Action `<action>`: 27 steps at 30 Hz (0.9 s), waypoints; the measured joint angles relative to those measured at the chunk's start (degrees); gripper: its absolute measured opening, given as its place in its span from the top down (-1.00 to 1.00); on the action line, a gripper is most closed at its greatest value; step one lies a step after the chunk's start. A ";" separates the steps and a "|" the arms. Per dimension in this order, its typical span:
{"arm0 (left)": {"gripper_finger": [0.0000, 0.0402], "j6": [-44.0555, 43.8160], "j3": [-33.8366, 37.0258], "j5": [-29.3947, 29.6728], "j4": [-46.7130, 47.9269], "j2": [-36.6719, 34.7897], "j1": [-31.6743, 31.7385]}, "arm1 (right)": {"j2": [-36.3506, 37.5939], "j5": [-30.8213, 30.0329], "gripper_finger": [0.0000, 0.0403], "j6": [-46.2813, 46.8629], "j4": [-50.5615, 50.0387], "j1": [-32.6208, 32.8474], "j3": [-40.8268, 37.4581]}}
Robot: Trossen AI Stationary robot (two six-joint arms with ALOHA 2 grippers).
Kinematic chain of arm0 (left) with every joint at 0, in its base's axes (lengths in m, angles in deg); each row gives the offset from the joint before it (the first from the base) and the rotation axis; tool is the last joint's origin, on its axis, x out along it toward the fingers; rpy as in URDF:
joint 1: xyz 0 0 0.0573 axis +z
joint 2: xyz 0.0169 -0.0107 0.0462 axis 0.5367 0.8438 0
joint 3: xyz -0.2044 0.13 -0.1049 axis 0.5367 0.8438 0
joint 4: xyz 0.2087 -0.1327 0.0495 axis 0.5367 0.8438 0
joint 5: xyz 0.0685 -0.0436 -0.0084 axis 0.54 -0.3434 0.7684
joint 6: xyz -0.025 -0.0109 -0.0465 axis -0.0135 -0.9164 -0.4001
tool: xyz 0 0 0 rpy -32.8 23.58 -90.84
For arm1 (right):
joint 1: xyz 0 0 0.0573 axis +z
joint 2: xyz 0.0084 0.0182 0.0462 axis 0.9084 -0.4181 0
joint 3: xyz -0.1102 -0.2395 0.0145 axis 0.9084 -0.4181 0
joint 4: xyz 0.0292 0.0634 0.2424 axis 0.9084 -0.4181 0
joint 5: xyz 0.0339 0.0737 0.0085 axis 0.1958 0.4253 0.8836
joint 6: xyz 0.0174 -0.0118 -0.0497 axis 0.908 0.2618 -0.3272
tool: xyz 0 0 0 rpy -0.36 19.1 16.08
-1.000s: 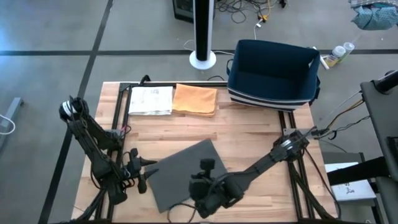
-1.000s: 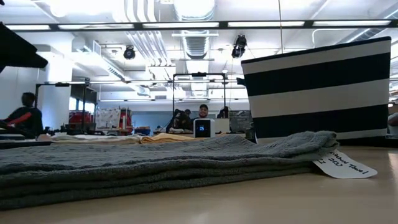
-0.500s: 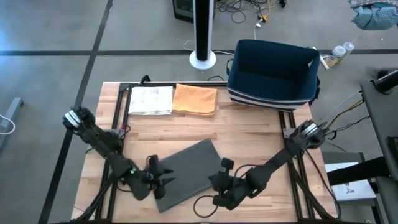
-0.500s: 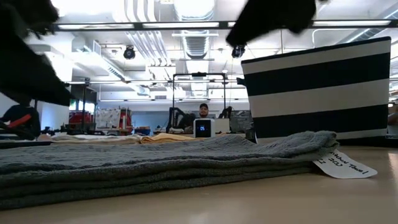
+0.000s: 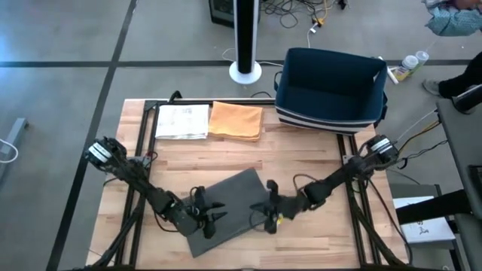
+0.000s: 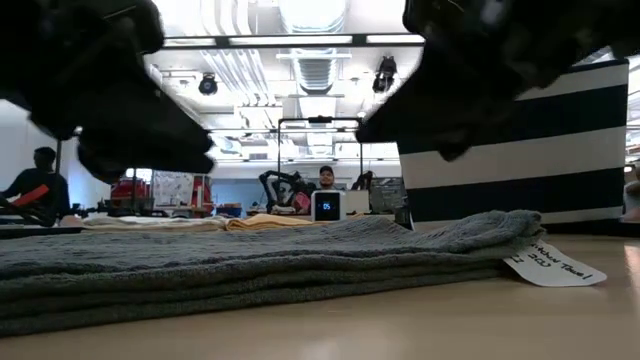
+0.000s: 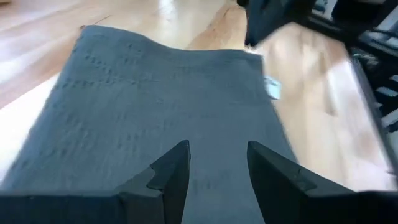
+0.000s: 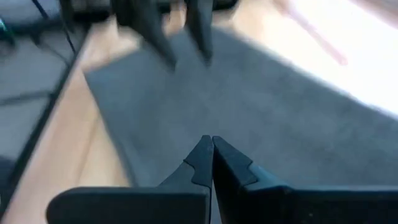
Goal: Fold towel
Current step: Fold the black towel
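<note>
Towel (image 5: pixel 226 208), grey and already folded into a flat stack, was found at the near middle of the wooden table (image 5: pixel 301 162). The left gripper (image 5: pixel 215 218) was held over its left-middle part, fingers spread and empty. The right gripper (image 5: pixel 265 213) was held at its right edge, fingers pressed together, nothing pinched. The step was judged a fresh fold or final straightening; an edge would need to be pinched next. Farther back, an orange cloth (image 5: pixel 236 120), a white sheet (image 5: pixel 183 121) and a striped bin (image 5: pixel 331 89) were noted. Beyond, seated people (image 6: pixel 322 182) were seen.
</note>
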 joint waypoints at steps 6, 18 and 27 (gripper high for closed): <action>0.24 2.25 -4.59 -3.85 -0.20 4.72 4.56 | 0.04 0.27 1.00 -2.25 -1.60 -4.15 -1.81; 0.24 1.10 -1.40 -8.35 3.61 5.94 6.28 | 0.52 0.41 1.00 -1.57 -13.24 -0.79 -1.88; 0.24 1.18 1.20 -8.24 3.46 5.67 6.72 | -5.23 -0.34 1.00 8.12 -12.67 3.21 -1.77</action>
